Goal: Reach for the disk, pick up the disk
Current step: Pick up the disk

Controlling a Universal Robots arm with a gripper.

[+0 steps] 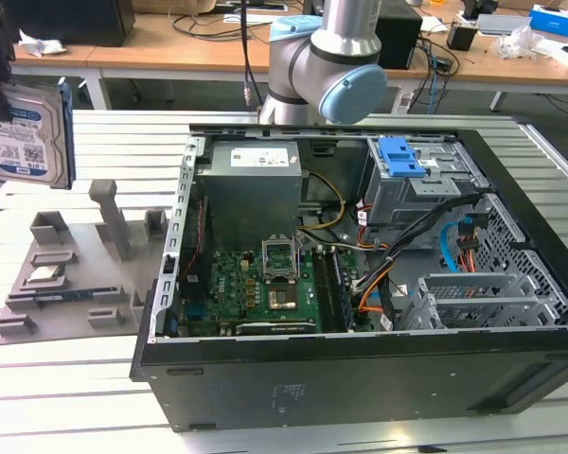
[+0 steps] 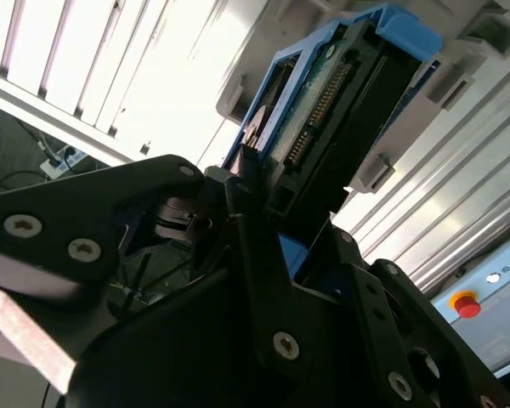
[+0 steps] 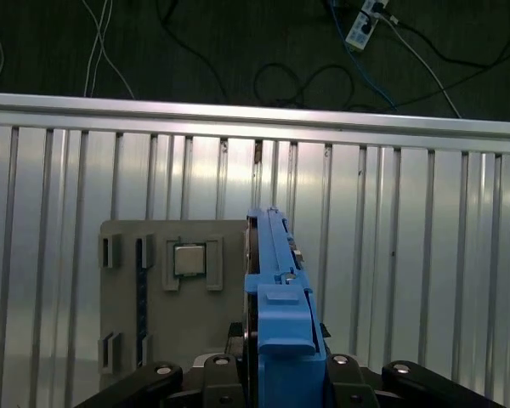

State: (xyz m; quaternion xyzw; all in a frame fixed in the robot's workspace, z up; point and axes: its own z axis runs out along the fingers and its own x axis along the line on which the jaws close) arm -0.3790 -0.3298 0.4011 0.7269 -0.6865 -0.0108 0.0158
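black fingers (image 2: 253,255) sit closest in the second wrist view, clamped shut on the disk (image 2: 323,110), one against each flat face, with its blue bracket and a row of connector pins in sight. in the first wrist view the disk is edge-on and upright, blue bracket outermost, held clear of the slatted metal counter (image 3: 408,255). below it lies a grey holder (image 3: 204,323) with a small silver chip (image 3: 189,259) seated in one of its pockets. past the counter's rail, cables and a power strip (image 3: 361,30) lie on the dark floor. in the exterior view the disk (image 1: 24,132) hangs at the exterior view's left, label facing the camera, high above the grey holder. to the exterior view's right of the holder stands an open computer case (image 1: 360,388) with a green motherboard (image 1: 256,284) and a blue latch (image 1: 399,156) on its silver drive cage. behind the case rises the robot arm (image 1: 331,57).
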